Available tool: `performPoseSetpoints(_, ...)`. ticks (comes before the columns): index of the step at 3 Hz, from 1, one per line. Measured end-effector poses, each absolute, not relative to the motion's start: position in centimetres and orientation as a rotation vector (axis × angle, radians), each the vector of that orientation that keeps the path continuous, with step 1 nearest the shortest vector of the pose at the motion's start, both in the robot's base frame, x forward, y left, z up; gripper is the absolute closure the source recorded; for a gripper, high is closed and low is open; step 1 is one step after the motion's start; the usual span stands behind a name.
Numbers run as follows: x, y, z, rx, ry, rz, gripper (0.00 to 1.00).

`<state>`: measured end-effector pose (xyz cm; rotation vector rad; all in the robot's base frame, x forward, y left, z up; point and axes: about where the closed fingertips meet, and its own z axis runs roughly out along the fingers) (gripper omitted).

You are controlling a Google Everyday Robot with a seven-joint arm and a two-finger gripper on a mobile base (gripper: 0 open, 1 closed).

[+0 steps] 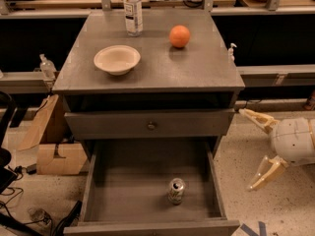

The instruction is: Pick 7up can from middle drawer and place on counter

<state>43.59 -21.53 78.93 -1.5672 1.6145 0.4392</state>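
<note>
Here, the end effector (246, 149) hangs beside the open middle drawer (123, 186), out past its right wall.
Its two fingers are spread wide and grip nothing. The 7up can (176, 191) stands upright on the drawer floor, near the front and a little right of centre, well apart from the end effector. On the bench (197, 70) above sit a bowl (117, 59), an orange (179, 36) and a clear bottle (132, 4).
</note>
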Motion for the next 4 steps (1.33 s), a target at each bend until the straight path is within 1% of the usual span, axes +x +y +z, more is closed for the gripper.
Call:
performPoseSetpoints(1,43.6,-21.5,78.9,-1.567,1.615,0.440,0.00)
performPoseSetpoints(2,43.9,-21.2,76.7,-1.563,1.634,0.470,0.00)
performPoseSetpoints(4,45.7,-19.7,62.7,-1.556,1.628,0.579,0.00)
